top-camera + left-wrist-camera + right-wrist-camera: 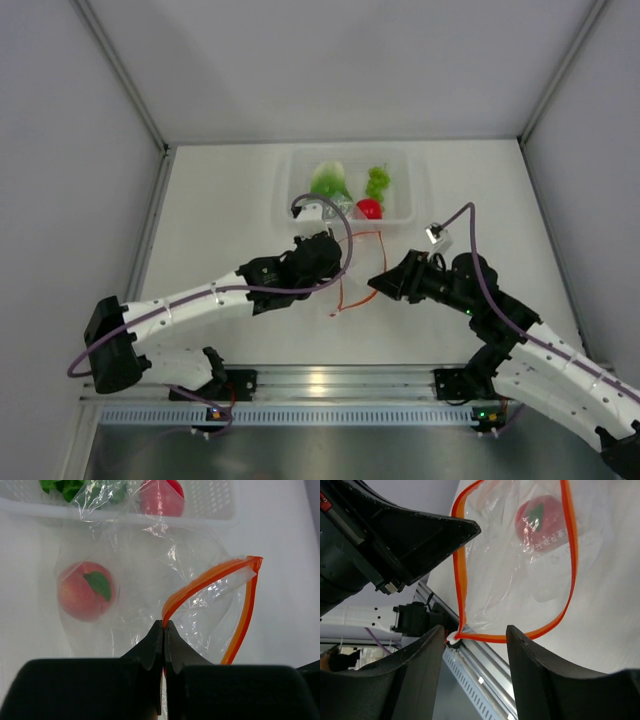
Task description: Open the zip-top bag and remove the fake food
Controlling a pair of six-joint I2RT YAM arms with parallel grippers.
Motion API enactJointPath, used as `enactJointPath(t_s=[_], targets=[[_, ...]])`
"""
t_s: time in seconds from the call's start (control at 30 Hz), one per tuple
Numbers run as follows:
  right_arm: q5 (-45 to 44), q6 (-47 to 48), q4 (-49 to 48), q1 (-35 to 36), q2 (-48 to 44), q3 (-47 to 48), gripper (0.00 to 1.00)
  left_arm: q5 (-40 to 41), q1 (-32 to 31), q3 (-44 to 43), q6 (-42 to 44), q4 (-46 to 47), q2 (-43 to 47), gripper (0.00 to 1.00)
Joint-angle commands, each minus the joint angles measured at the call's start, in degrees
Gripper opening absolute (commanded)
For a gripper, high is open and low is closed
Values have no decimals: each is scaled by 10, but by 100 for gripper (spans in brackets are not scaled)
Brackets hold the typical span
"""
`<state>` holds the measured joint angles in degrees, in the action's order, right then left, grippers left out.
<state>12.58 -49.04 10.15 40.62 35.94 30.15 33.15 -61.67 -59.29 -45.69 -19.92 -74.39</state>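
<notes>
Nearest, at the bottom of the top view, the two arm bases sit on the table (220, 220) edge, and both arms reach towards the middle of the frame. In the left wrist view the left gripper (164, 627) fills the lower centre. Its two fingers are pressed together and they pinch the orange-red zip strip (210, 575) of the zip-top bag (150, 565). The right gripper (475, 630) is in the lower part of the right wrist view with its fingers spread. The bottom edge of the strip lies just above the gap between them, and I cannot tell if it touches them.

The bag is held up over the table between the two grippers, in the centre of the top view. Its mouth is open, and the strip makes a wide loop. Inside the bag, at middle left in the left wrist view, lies a pinkish-red round fruit (85, 591) with a green leaf.

Farther, at the upper centre of the top view, a clear tray (285, 200) holds the green lettuce (328, 180), the grape bunch (378, 182) and the red tomato (369, 208).
</notes>
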Motion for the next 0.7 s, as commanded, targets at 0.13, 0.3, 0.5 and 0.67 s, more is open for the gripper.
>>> enactJointPath(t_s=[0.13,0.3,0.5,0.67], targets=[[-122,-6,-67,97,54,52,53,33,-27,9,-95,95,57,0],[-225,-10,-31,115,134,113,52,40,-57,-1,-111,105,50,0],[-288,-8,25,125,217,179,31,59,-86,8,-132,129,63,0],[-307,-42,16,137,250,189,31,109,-118,44,-179,176,83,0]])
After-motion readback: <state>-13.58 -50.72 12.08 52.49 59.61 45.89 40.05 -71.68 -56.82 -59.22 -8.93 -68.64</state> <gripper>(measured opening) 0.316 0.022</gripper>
